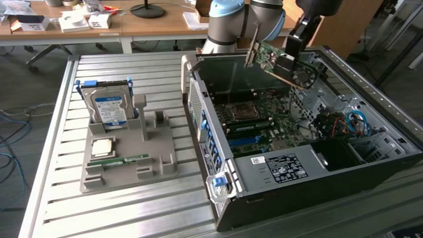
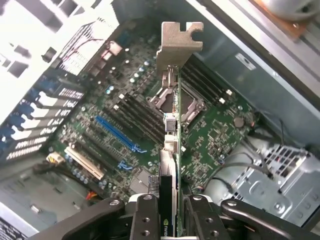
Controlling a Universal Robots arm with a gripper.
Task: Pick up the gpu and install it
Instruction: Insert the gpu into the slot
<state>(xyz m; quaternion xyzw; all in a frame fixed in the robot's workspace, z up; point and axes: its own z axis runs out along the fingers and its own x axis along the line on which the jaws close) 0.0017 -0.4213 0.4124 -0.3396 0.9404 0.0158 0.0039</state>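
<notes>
Gripping the gpu [image 1: 281,62], your gripper [image 1: 291,53] sits in the upper right of the exterior view, black, reaching down from the top edge of the frame. In the wrist view its fingers [image 2: 145,216] press on both faces of the card, so the gripper [image 2: 167,217] is clamped on the gpu [image 2: 170,150], which you see edge-on there.

You hold the card tilted in the air above the open computer case [image 1: 278,171], clear of the motherboard [image 1: 264,119]. Its black round fan [image 1: 302,75] faces the camera, and its silver bracket [image 1: 252,48] is at the end toward the exterior view's left. In the wrist view the bracket [image 2: 178,40] points away from the gripper, over the motherboard [image 2: 215,135], with the processor socket [image 2: 175,104] just behind the card's edge and a blue slot [image 2: 119,133] off to one side.

Behind the case, at the top centre of the exterior view, stands the base of the robot arm [image 1: 231,20]. The case lies on its side on a slatted metal table [image 1: 132,210].

In the left half of the exterior view, a gray holder [image 1: 158,166] lies well apart from the case. A hard drive [image 1: 109,109] with a blue label stands upright in it, and a memory stick [image 1: 119,159] lies flat nearer the camera. A wooden desk [image 1: 165,22] runs along the top left.
</notes>
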